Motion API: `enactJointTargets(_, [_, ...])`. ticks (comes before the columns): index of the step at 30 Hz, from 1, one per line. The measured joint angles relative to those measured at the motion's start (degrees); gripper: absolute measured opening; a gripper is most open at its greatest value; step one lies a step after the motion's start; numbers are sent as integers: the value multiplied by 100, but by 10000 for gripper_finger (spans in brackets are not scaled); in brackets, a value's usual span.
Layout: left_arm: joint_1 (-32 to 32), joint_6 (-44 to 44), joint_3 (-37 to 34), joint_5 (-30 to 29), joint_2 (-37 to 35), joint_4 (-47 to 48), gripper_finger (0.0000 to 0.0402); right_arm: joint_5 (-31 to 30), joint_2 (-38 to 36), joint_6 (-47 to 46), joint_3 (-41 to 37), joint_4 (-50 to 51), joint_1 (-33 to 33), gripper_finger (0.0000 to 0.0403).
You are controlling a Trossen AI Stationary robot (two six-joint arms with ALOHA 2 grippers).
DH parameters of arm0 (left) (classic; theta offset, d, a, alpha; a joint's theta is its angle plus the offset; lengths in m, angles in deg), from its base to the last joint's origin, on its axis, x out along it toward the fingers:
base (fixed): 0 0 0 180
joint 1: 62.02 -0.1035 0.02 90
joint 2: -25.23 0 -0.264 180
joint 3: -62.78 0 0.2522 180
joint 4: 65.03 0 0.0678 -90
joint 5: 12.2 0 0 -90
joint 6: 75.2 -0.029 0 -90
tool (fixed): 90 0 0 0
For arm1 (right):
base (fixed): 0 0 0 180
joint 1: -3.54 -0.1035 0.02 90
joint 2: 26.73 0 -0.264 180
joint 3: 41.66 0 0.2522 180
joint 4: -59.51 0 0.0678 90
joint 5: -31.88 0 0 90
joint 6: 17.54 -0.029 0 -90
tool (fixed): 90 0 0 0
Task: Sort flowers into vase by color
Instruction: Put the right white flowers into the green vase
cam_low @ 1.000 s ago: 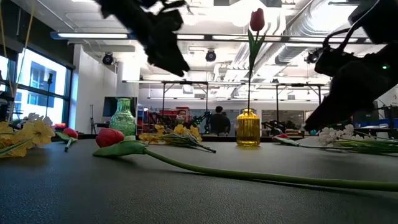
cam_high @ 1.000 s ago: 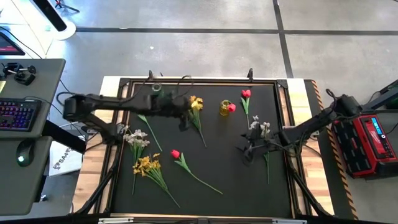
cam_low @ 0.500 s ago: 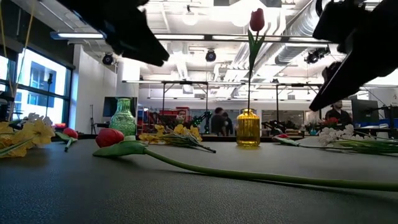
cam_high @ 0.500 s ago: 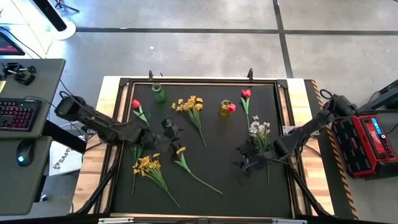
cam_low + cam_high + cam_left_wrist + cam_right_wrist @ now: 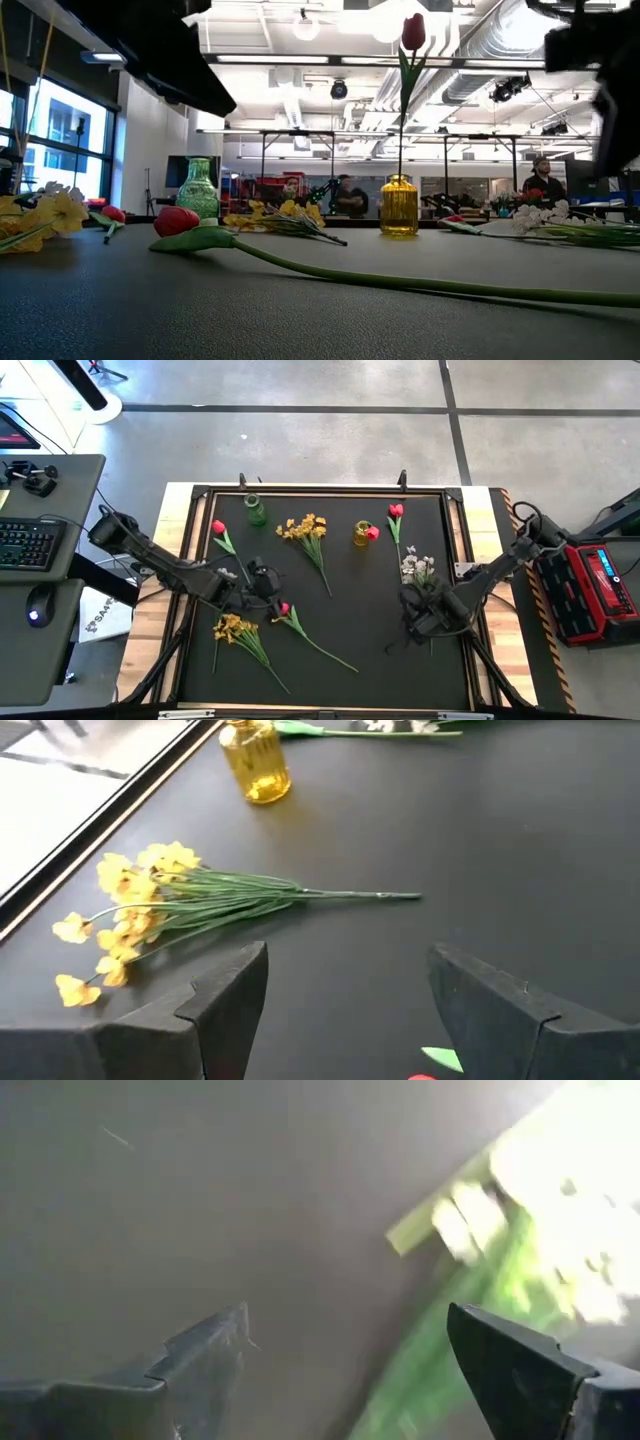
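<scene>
White sprig (image 5: 421,568) on the black mat (image 5: 360,650), just beyond the right gripper (image 5: 420,612), fingers spread wide, empty, left gripper (image 5: 262,582) equally wide and empty beside a red tulip (image 5: 285,610), yellow bunch (image 5: 130,910) and ribbed yellow glass vase (image 5: 258,762) beyond it, green vase (image 5: 256,510) farther off.

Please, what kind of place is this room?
Probably a robotics lab or workshop: exposed ceiling ducts, a desk with a black computer keyboard, and metal-framed work stations behind the black table.
</scene>
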Motion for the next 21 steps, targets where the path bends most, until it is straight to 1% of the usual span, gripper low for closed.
enactJointTargets(2, [-58, -51, 0, -2, 0, 11, 261, 243, -19, -366, -152, 156, 2, 325])
enactJointTargets(6, [-202, -243, 0, 5, 2, 12, 261, 473, -158, -903, -695, 87, 90, 317])
enactJointTargets(8, [-262, -321, 0, 10, 2, 12, 261, 480, -243, -1359, -872, 153, 162, 308])
enactJointTargets(11, [-355, -457, 0, 48, 2, 9, 261, 478, -340, -1971, -919, 271, 213, 292])
enactJointTargets(13, [-429, -512, 0, 74, 2, 9, 261, 512, -352, -2201, -902, 275, 210, 281])
enactJointTargets(17, [-555, -555, 0, 85, 2, 9, 261, 805, -320, -2562, -1028, 166, 208, 264])
enactJointTargets(19, [-593, -567, 0, 85, 2, 9, 261, 900, -304, -2580, -1163, -93, 190, 256])
enactJointTargets(21, [-606, -613, 0, 85, 4, 9, 262, 901, -304, -2589, -1301, -566, 160, 248])
